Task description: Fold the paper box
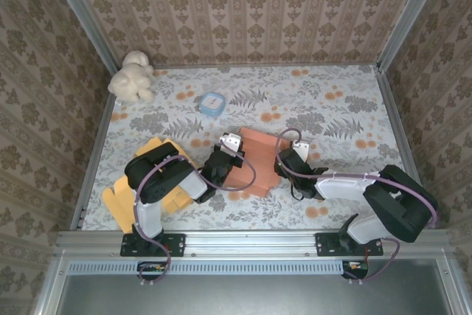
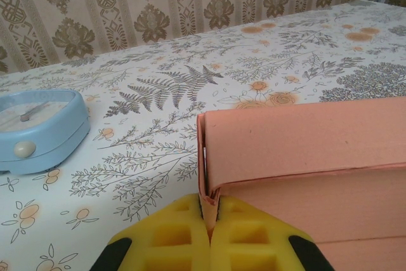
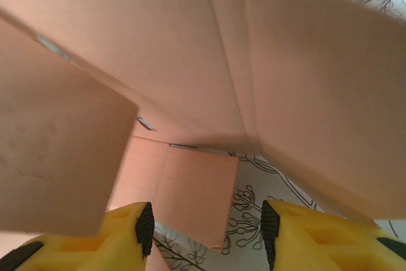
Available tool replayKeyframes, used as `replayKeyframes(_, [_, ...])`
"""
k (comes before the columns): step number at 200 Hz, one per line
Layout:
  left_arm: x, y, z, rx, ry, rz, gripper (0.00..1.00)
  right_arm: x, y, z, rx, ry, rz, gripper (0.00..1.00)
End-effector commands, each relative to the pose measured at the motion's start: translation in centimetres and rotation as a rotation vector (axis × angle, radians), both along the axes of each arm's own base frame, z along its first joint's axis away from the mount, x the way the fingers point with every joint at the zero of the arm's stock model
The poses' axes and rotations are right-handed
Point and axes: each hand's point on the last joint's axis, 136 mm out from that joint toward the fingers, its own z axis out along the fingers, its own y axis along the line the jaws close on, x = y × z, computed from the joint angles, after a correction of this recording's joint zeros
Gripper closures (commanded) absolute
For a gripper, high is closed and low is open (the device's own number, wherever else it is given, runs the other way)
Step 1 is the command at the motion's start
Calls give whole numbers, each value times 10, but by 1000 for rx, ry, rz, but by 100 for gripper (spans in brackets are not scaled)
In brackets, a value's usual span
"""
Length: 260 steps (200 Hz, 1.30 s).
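Floral table [image 1: 332, 116]: one paper box [image 1: 254, 160]; left gripper [image 2: 212, 212] pinching it (edge), right gripper [image 3: 207, 220] spread.

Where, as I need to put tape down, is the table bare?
Bare: the far right, between the paper box and the right rail; also the far strip right of the blue clock. Crowded: around that box, and near left by the yellow cardboard.

floral table [image 1: 332, 108], salmon paper box [image 1: 259, 154], yellow cardboard [image 1: 116, 201], blue clock [image 1: 212, 104], plush toy [image 1: 133, 77]
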Motion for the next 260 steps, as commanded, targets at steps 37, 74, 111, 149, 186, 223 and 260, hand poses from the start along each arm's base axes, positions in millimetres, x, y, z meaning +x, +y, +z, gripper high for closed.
replayKeyframes(37, [-2,-6,-8,-7,24,-12,100,14,45,12,199,-75,131,50])
replayKeyframes(74, [-3,-7,-9,-6,26,-14,100,16,60,19,223,-99,168,52])
replayKeyframes(111, [-3,-9,-9,-11,30,-21,100,18,74,-1,205,-51,185,52])
replayKeyframes(149, [-3,-6,-11,-3,30,-9,100,16,80,-10,209,-45,204,53])
replayKeyframes(186, [-1,-2,-11,1,30,3,100,5,63,8,100,-68,203,52])
replayKeyframes(223, [0,2,-10,2,29,12,100,-13,36,26,8,-67,197,52])
replayKeyframes(260, [1,4,-8,0,26,-4,100,-31,14,40,-65,-65,221,52])
